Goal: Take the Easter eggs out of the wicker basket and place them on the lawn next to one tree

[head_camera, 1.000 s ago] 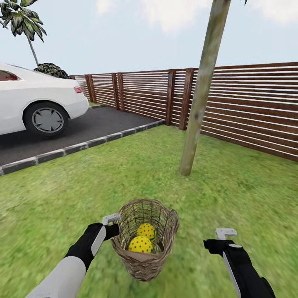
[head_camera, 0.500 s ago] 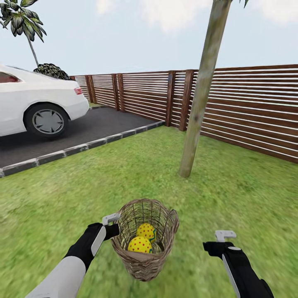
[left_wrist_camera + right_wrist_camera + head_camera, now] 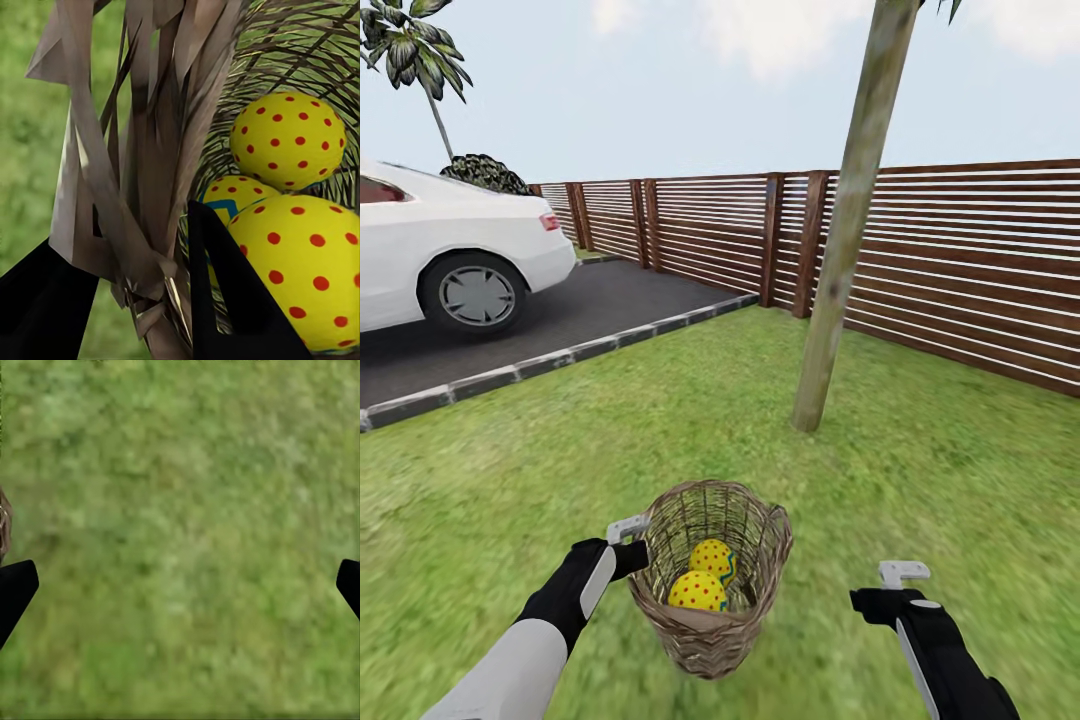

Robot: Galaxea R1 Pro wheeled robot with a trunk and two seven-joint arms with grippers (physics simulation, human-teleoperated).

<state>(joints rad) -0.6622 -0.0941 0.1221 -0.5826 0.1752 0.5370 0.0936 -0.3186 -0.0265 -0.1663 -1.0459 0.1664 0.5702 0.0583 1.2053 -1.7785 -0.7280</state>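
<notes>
The brown wicker basket (image 3: 710,620) sits low in the head view, tilted, between my two arms over the lawn (image 3: 660,420). My left gripper (image 3: 632,540) is shut on its braided rim (image 3: 142,150), one dark finger (image 3: 225,292) inside the basket and the other outside. Two yellow red-dotted Easter eggs (image 3: 698,592) (image 3: 714,560) show in the head view. In the left wrist view three eggs (image 3: 289,139) (image 3: 307,262) (image 3: 229,199) lie inside. My right gripper (image 3: 905,575) hangs open over bare grass (image 3: 180,510). The pale leaning tree (image 3: 840,250) stands ahead, slightly right.
A brown slatted fence (image 3: 960,260) runs behind the tree. A dark driveway (image 3: 560,310) with a grey stone kerb (image 3: 540,362) lies at the left, with a white car (image 3: 440,260) parked on it. Grass stretches around the tree's foot.
The whole view has shifted slightly, with the tree's foot a little lower in the picture, so the camera has moved. The basket stays in the left gripper, in the same place relative to my arms.
</notes>
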